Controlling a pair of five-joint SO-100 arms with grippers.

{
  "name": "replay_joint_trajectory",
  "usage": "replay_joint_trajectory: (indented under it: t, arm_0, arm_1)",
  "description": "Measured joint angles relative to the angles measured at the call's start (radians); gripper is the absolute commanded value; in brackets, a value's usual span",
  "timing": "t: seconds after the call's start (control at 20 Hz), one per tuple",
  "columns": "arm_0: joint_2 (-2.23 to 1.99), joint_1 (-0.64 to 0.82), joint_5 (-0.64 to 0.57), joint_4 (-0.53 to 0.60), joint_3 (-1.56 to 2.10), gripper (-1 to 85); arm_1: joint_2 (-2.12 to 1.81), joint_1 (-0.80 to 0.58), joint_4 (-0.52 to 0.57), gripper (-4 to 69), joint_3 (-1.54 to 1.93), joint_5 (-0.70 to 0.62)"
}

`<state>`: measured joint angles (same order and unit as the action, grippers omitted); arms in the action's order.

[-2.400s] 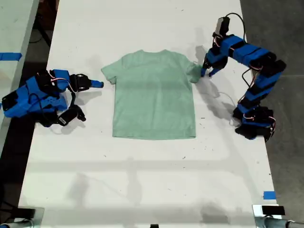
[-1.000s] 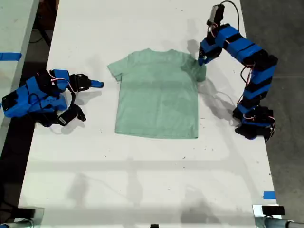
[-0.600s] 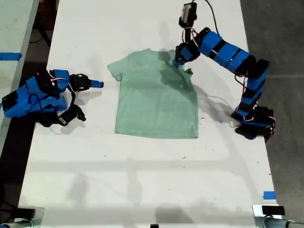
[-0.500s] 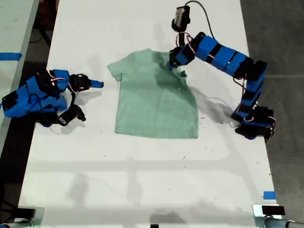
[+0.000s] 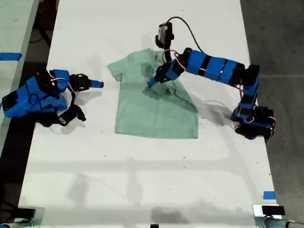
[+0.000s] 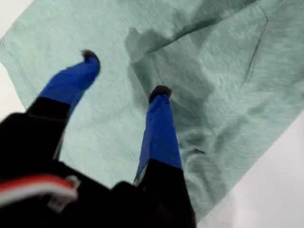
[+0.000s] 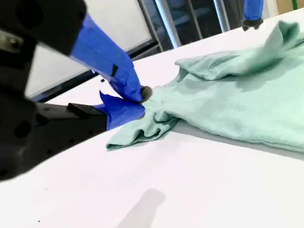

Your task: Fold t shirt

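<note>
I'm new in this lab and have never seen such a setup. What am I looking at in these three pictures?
These are two small blue robot arms on a white table. The wide picture comes from a camera looking down from above. The other two come from cameras mounted on the arms' grippers.

A pale green t shirt lies on the table between the arms. The arm at the exterior view's right reaches over it. My first gripper is on that arm. Its jaws are apart above the cloth, which is bunched up there, so it grips nothing.

My second gripper is on the arm at the exterior view's left. It hovers low over the table with its jaws together, looking sideways at the shirt's sleeve and holding nothing.
</note>
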<state>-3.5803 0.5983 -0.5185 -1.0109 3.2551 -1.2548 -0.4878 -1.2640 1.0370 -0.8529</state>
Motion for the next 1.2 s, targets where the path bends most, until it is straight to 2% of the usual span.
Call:
replay_joint_trajectory:
  t: [0.05,0.15,0.3,0.45,0.55,0.8,0.85,0.95,1.2]
  arm_0:
    - [0.000,0.000,0.000,0.000,0.000,-0.1]
    - [0.000,0.000,0.000,0.000,0.000,-0.1]
    - [0.000,0.000,0.000,0.000,0.000,-0.1]
    - [0.000,0.000,0.000,0.000,0.000,-0.1]
    - [0.000,0.000,0.000,0.000,0.000,-0.1]
    - [0.000,0.000,0.000,0.000,0.000,-0.1]
    - [0.000,0.000,0.000,0.000,0.000,-0.1]
    - [0.000,0.000,0.000,0.000,0.000,-0.1]
    - [0.000,-0.002,0.000,0.000,0.000,-0.1]
  arm_1:
    - [-0.029,-0.012,-0.025,34.2,0.000,0.000]
    - [-0.133,-0.061,-0.083,-0.7,0.000,0.000]
    - [-0.364,-0.156,-0.155,-0.5,0.106,0.000]
    - [-0.661,-0.212,-0.172,-0.5,0.393,0.026]
    - [-0.911,-0.196,-0.110,-0.5,0.673,0.069]
    - [-1.654,-0.051,0.135,1.1,1.513,0.179]
    - [-1.839,-0.049,0.126,1.2,1.687,0.184]
    - [-2.145,-0.048,0.025,1.2,1.951,0.186]
    - [-2.240,-0.020,-0.014,1.2,1.997,0.189]
